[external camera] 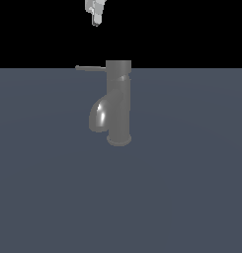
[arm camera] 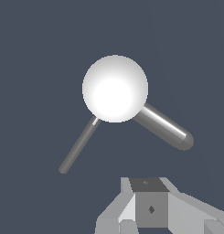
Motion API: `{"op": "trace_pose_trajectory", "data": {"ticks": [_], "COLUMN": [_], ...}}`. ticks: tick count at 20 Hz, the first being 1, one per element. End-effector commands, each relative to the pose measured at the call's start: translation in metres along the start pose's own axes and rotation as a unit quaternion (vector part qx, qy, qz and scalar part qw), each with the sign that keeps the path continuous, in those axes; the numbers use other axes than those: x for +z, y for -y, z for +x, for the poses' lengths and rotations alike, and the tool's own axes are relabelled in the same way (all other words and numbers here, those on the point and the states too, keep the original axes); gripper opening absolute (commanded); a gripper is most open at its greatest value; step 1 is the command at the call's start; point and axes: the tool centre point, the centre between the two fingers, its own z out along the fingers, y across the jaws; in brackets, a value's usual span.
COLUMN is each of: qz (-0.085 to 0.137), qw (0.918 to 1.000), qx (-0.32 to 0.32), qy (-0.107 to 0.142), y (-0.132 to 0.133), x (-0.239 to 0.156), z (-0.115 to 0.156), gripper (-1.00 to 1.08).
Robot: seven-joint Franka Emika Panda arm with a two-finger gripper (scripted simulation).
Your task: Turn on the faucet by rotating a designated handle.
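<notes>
The faucet (external camera: 118, 104) is a dull grey upright cylinder on a flared base, with a short shiny curved spout (external camera: 98, 116) on the exterior view's left. The handle (external camera: 90, 67), a thin grey rod, juts level from the top cap toward the exterior view's left. My gripper (external camera: 96, 20) hangs well above the handle's outer end, apart from it, and its fingers look shut with nothing between them. In the wrist view the cap (arm camera: 115, 88) glares white, with the handle (arm camera: 79, 145) and the fat spout (arm camera: 166, 128) spreading from it and my gripper (arm camera: 150, 192) at the frame's edge.
The faucet stands alone on a flat blue-grey surface (external camera: 191, 197). The background behind it is black.
</notes>
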Motion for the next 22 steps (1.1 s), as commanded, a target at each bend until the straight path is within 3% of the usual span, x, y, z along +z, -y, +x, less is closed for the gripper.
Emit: {"op": "trace_pose_trajectory", "data": {"ticks": [1,9,22], "qz": [-0.001,0.0,0.013], "qw": [0.9994,0.9903,0.963], "qx": [0.034,0.137,0.261], "qy": [-0.004,-0.025,-0.066], "y": [0.015,0.058,0.111], "x": [0.011,0.049,0.102], "z": [0.002,0.006,0.003], "gripper": [-1.0,-1.0,-1.0]}}
